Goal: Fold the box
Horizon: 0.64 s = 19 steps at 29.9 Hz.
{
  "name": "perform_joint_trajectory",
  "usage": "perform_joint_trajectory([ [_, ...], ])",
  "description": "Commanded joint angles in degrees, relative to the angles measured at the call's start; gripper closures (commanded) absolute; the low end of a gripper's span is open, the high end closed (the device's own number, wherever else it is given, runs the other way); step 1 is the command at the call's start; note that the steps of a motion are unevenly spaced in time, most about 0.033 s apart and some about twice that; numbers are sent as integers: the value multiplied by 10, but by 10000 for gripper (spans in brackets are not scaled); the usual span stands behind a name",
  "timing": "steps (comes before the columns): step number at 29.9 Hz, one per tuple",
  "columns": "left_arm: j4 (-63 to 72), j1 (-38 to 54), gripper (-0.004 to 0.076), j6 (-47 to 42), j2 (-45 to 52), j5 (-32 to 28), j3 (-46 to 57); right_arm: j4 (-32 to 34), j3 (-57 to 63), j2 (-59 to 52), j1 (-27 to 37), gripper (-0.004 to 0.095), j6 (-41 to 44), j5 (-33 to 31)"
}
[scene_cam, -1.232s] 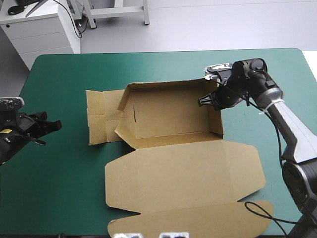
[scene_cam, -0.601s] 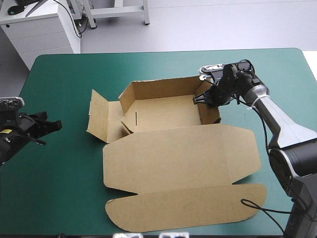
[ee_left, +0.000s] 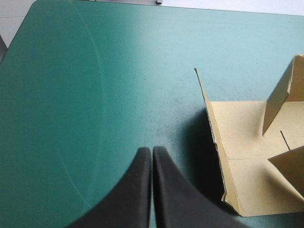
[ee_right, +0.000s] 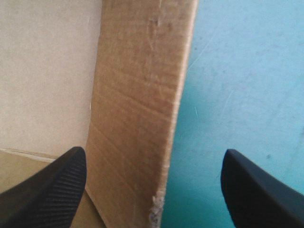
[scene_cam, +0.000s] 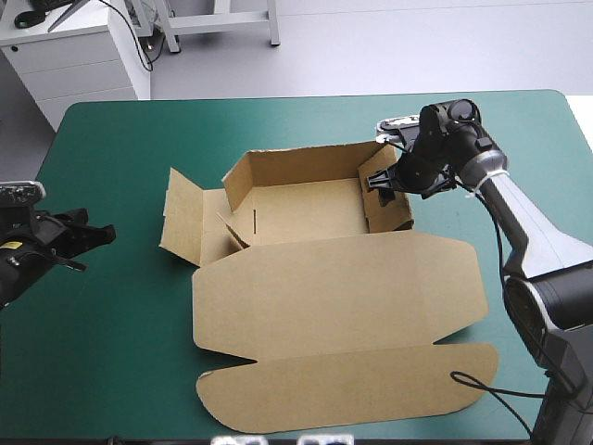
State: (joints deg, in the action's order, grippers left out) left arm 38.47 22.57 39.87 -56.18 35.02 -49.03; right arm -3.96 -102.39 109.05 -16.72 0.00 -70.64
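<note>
The brown box (scene_cam: 306, 209) stands as an open tray in the middle of the table, its far wall and right end wall raised, its lid (scene_cam: 338, 297) lying flat toward the near edge. Its left end flap (scene_cam: 183, 218) tilts up loosely. My right gripper (scene_cam: 384, 181) hovers at the right end wall (ee_right: 137, 114), fingers wide apart, the wall's edge between them and untouched. My left gripper (scene_cam: 97, 236) waits shut at the table's left edge, well short of the box's left flap (ee_left: 237, 156); in its own view the two fingers (ee_left: 152, 190) meet in one arch.
The teal-green cover (scene_cam: 120, 352) lies bare to the left of the box and along the far edge. The lid's rounded tuck flap (scene_cam: 352, 389) reaches close to the table's near edge.
The box has stayed in about the same place, its right wall still folded up. My right gripper let go of that wall and opened wide. The left arm stayed still.
</note>
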Motion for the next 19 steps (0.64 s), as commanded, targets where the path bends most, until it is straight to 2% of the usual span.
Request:
perform_joint_trajectory([
  [1, 18, 0, 731, -3, 6, -24, -15, -19, -1, -31, -1, 180, 0, -9],
  [6, 17, 0, 731, -3, 6, -24, -15, 2, 18, -28, -1, 190, -5, -7],
  [13, 17, 0, 731, -3, 6, -24, -15, 7, 20, -14, -1, 319, -6, 2],
  [16, 17, 0, 731, -3, 6, -29, -15, 7, 20, -3, -1, 420, -10, 4],
  [19, 17, 0, 731, -3, 6, -37, -15, 7, 20, 9, -1, 659, -31, -8],
])
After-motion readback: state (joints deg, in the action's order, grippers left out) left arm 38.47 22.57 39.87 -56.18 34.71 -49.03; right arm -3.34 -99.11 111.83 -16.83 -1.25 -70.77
